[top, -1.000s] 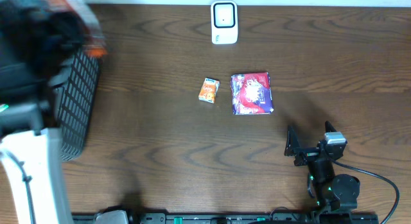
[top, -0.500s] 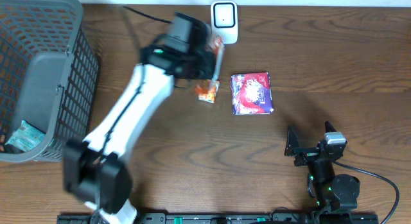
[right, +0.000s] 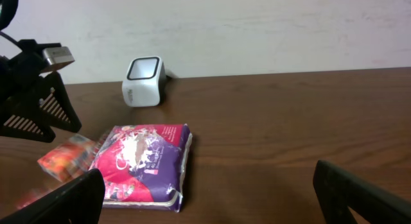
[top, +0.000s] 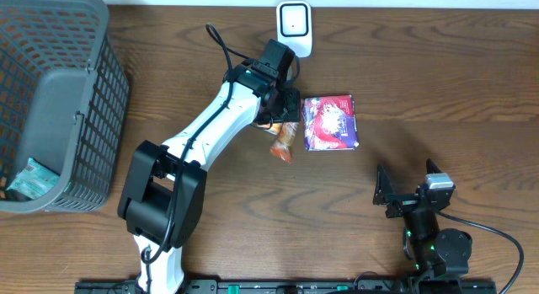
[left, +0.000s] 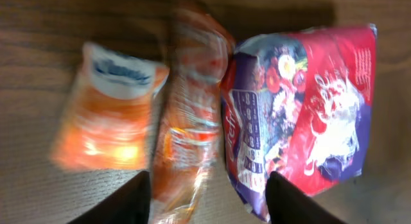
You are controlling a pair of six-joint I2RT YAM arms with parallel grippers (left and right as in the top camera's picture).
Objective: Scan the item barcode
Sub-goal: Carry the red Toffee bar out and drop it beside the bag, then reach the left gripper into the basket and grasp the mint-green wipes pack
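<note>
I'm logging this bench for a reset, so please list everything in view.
basket: one, grey mesh, table's far left
flat packet: one, pale teal, on the basket's floor
scanner: one, white, back edge, centre
large packet: one, red and purple, mid-table
long packet: one, orange, between the other two loose packets
small packet: one, orange, white top, beside the long packet
table: one, dark wood
left gripper: one, black, open above the orange packets
right gripper: one, black, open, front right

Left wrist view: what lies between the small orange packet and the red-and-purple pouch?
A blurred, long orange wrapper lies between the small orange packet and the red-and-purple pouch, seen in the left wrist view.
</note>
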